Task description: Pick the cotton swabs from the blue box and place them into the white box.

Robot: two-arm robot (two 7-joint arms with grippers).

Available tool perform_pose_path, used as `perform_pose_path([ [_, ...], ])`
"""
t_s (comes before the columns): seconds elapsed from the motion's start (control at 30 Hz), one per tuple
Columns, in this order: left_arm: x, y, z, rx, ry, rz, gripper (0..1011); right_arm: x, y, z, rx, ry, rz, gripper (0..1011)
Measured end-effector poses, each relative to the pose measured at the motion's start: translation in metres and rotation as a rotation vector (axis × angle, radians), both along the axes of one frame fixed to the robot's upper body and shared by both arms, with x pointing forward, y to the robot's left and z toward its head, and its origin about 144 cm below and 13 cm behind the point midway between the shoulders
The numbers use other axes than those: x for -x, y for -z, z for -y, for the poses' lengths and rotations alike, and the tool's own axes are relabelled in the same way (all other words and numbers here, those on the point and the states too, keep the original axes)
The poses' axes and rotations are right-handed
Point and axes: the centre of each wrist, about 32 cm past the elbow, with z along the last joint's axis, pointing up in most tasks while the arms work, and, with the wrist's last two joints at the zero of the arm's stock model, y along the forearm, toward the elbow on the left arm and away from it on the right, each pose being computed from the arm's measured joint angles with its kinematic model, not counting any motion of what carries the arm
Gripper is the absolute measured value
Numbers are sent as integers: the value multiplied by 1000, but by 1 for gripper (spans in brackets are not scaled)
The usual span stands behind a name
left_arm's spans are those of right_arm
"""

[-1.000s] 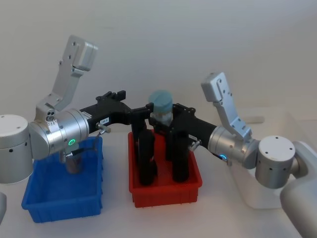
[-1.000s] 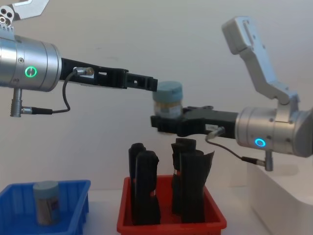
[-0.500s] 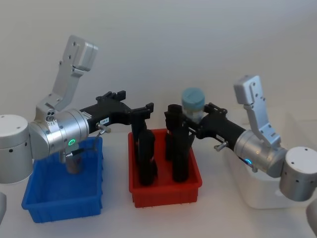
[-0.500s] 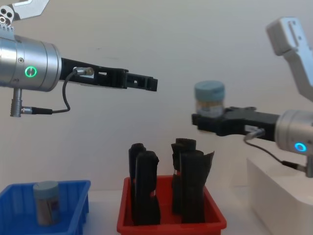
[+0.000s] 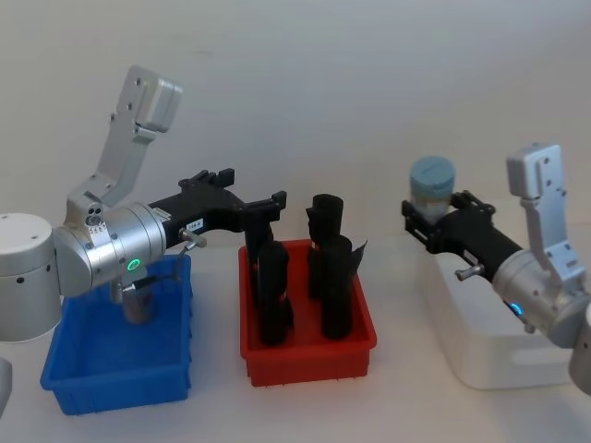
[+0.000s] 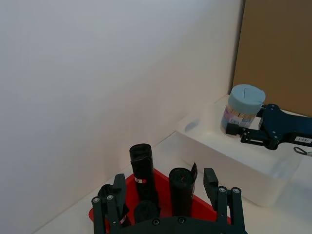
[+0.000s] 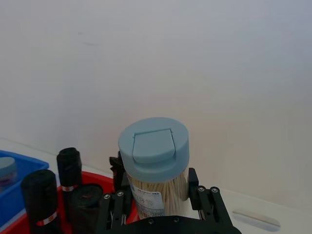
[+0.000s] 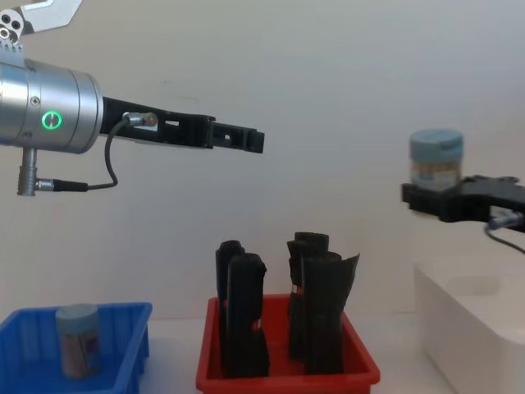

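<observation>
My right gripper is shut on a jar of cotton swabs with a pale blue lid, held upright above the near-left end of the white box. The chest view shows that jar well above the white box. In the right wrist view the jar stands between the fingers. Another jar of cotton swabs stands in the blue box at the left. My left gripper hangs open over the red bin, holding nothing.
A red bin with several tall black rolled packs stands between the blue box and the white box. The left arm stretches above the blue box and partly hides its jar in the head view.
My right gripper has carried the jar to the right, from above the red bin to above the white box. The left arm has not moved.
</observation>
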Motion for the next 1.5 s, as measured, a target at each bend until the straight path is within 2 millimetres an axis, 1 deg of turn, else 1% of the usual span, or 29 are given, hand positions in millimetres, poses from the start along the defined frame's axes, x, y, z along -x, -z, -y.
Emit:
perform_pose_path([
  [0.4, 0, 0, 0, 0, 0, 0, 1004, 21, -1, 22, -11, 184, -31, 644],
  [0.63, 0, 0, 0, 0, 0, 0, 1004, 32, 1, 36, -24, 305, -82, 644],
  [0.83, 0, 0, 0, 0, 0, 0, 1004, 39, 4, 45, -36, 373, -133, 644],
  [1.2, 0, 0, 0, 0, 0, 0, 1004, 45, 13, 53, -48, 394, -201, 644],
  [1.27, 0, 0, 0, 0, 0, 0, 1004, 45, 14, 54, -49, 392, -209, 671],
  [1.37, 0, 0, 0, 0, 0, 0, 1004, 46, 16, 54, -50, 387, -221, 776],
  [1.43, 0, 0, 0, 0, 0, 0, 1004, 46, 18, 55, -50, 384, -228, 805],
  [1.5, 0, 0, 0, 0, 0, 0, 1004, 46, 19, 55, -50, 383, -233, 876],
])
